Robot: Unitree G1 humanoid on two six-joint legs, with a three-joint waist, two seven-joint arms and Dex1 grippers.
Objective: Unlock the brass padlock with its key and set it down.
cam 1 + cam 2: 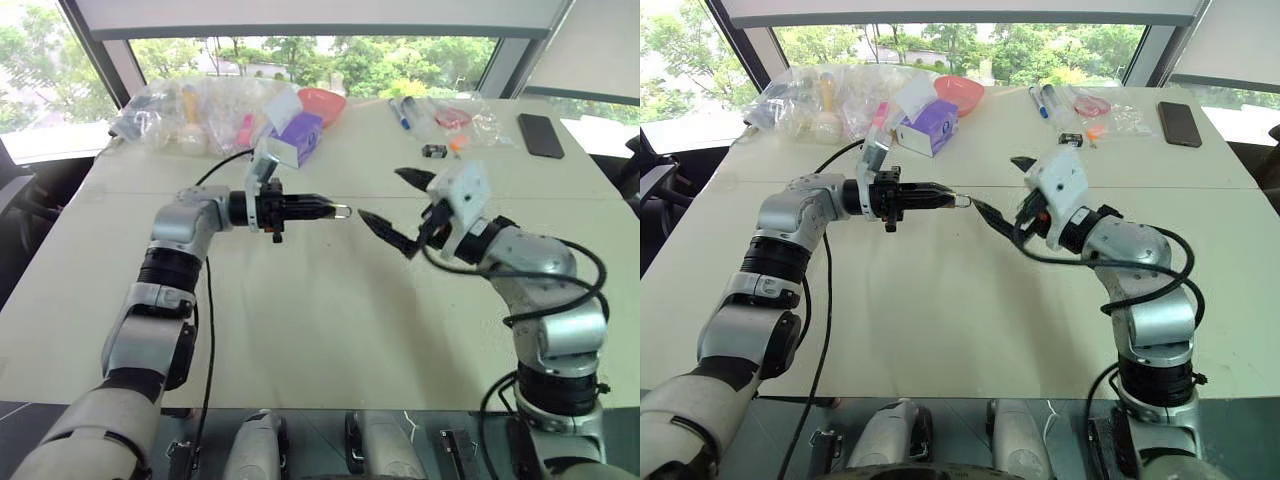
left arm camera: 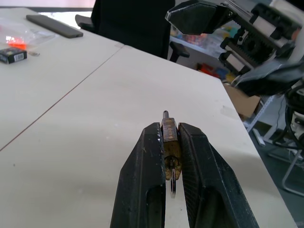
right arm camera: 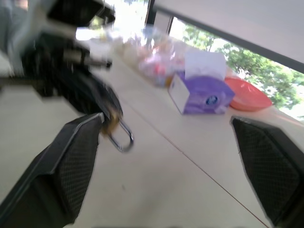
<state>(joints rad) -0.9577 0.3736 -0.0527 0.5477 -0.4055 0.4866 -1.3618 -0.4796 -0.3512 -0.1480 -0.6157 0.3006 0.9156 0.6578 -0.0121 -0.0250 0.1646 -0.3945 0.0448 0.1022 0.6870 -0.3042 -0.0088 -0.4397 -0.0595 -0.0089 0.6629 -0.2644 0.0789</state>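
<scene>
1. My left gripper (image 1: 325, 210) is clenched on the brass padlock (image 2: 170, 142), holding it in the air over the middle of the table (image 1: 330, 330), shackle pointing toward my right arm
2. My right gripper (image 1: 395, 205) hangs just beside it, jaws spread wide and empty
3. I cannot make out the key for certain
4. To finish well, I judge I should keep the left grip steady and level, then let the right gripper close on the shackle before releasing

dull brass padlock (image 2: 170, 142), matt table (image 1: 330, 320), matt black fingers (image 2: 142, 190)
</scene>
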